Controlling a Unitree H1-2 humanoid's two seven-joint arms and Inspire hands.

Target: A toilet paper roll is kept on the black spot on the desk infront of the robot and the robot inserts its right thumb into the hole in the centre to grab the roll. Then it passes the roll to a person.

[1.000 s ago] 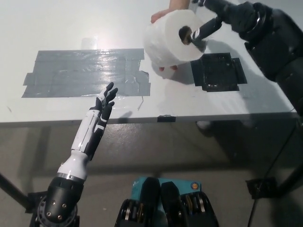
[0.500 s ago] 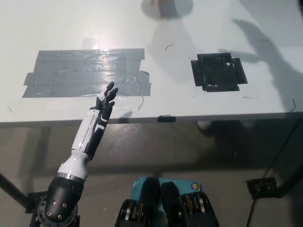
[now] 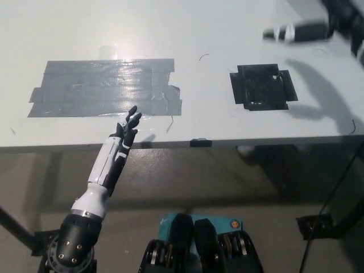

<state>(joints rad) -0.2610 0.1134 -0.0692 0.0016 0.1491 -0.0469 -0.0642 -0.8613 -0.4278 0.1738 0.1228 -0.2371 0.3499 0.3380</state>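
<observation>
Grey tape patch (image 3: 105,88) covers the pale desk (image 3: 187,34) just beyond the robot's white left hand (image 3: 128,126), which hovers above the desk's near edge with fingers spread and nothing in its grasp. Well off to that hand's right lies the black spot (image 3: 263,86), bare of any load, with a thin dark scrap (image 3: 203,56) on the desk beyond and between the two patches. Above the spot, at the frame's upper right, the black right hand (image 3: 301,31) appears only as a motion-blurred streak with a pale tip; whether it is open or closed cannot be told. No toilet paper roll appears on the desk or at either hand.
</observation>
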